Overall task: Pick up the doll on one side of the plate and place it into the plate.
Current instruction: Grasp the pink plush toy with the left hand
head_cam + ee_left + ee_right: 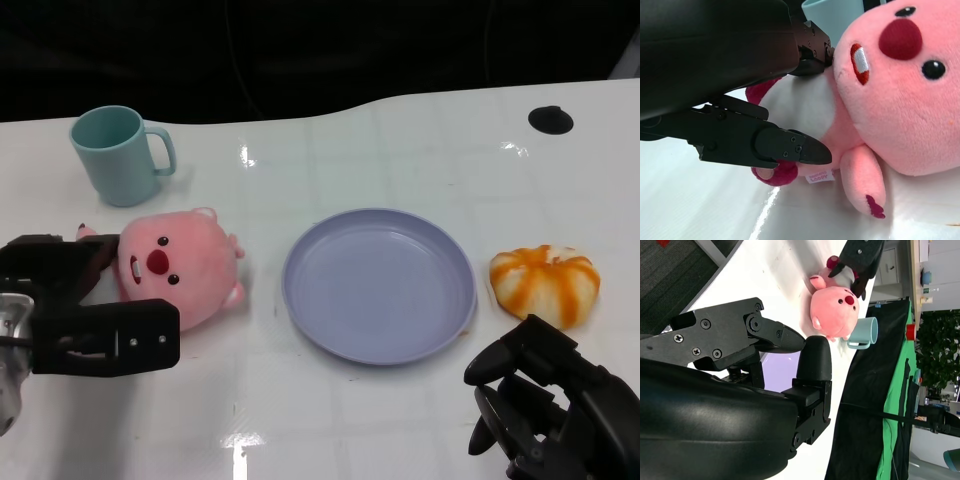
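A pink plush doll (178, 265) lies on the white table just left of the round purple plate (378, 283). My left hand (85, 305) is open around the doll's small white body (805, 95), with fingers (810, 47) against its neck and another finger (790, 150) across its maroon foot. The doll still rests on the table, face up. The right wrist view shows the doll (834, 307) far off with my left hand (860, 260) over its lower part. My right hand (555, 410) stays at the lower right, fingers curled in and holding nothing.
A teal cup (120, 153) stands behind the doll. An orange-and-white striped soft toy (545, 283) lies right of the plate, just beyond my right hand. A small black disc (550, 120) sits at the far right.
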You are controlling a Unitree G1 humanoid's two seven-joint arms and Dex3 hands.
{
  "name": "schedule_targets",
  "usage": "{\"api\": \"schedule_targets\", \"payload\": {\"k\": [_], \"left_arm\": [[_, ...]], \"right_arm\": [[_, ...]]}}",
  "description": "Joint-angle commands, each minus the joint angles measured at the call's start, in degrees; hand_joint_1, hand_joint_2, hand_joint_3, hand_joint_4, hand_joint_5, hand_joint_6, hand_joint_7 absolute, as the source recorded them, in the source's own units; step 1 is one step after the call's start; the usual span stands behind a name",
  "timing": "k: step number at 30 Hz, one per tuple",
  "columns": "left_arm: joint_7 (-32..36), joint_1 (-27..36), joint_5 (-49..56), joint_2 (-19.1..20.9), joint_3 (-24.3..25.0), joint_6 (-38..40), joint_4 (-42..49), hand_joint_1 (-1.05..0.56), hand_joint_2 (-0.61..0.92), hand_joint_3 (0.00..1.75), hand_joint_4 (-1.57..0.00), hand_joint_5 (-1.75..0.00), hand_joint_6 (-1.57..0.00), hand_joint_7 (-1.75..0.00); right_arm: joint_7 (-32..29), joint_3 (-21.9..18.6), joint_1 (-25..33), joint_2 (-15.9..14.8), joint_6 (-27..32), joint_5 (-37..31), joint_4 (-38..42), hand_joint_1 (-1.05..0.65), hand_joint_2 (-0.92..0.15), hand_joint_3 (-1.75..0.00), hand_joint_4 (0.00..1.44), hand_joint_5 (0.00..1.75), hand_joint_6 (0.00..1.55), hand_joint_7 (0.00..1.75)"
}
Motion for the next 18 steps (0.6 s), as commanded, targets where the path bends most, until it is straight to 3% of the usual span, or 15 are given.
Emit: {"api": "schedule_targets", "payload": {"k": [1,11,15,16,18], "left_arm": [[1.1,-0.1,-0.3,-0.1,-1.5,-1.2,4.4,-0.63,0.9,0.0,-0.16,-0.07,-0.19,0.0],[5.0,-2.4,-1.8,-1.4,-3.2,-4.0,12.9,-0.45,0.85,0.0,-0.29,-0.07,-0.29,-0.03],[7.1,-2.8,-3.7,-1.8,-2.9,-6.7,15.2,-0.31,0.86,0.0,-0.66,-0.12,-0.59,-0.04],[7.5,-3.0,-4.3,-1.9,-2.7,-7.7,16.2,-0.26,0.88,0.0,-0.87,-0.22,-0.79,-0.07],[8.3,-3.5,-4.6,-1.8,-3.2,-9.2,17.9,-0.21,0.9,0.0,-0.97,-0.46,-1.0,-0.06]], "right_arm": [[-0.1,-0.2,0.1,-0.5,-0.4,-0.3,-0.3,-0.33,-0.92,-0.55,0.53,1.72,0.43,1.64],[0.3,-0.6,0.1,-0.7,0.2,-0.1,-0.6,-0.32,-0.92,-0.55,0.53,1.71,0.43,1.61],[0.2,-0.8,0.0,-0.7,0.2,-0.3,-0.6,-0.32,-0.92,-0.55,0.54,1.71,0.44,1.61],[0.2,-0.8,0.0,-0.7,0.3,-0.2,-0.6,-0.32,-0.92,-0.55,0.54,1.7,0.44,1.62],[0.2,-0.9,-0.1,-0.6,0.3,0.0,-0.5,-0.32,-0.92,-0.55,0.55,1.7,0.44,1.62]]}}
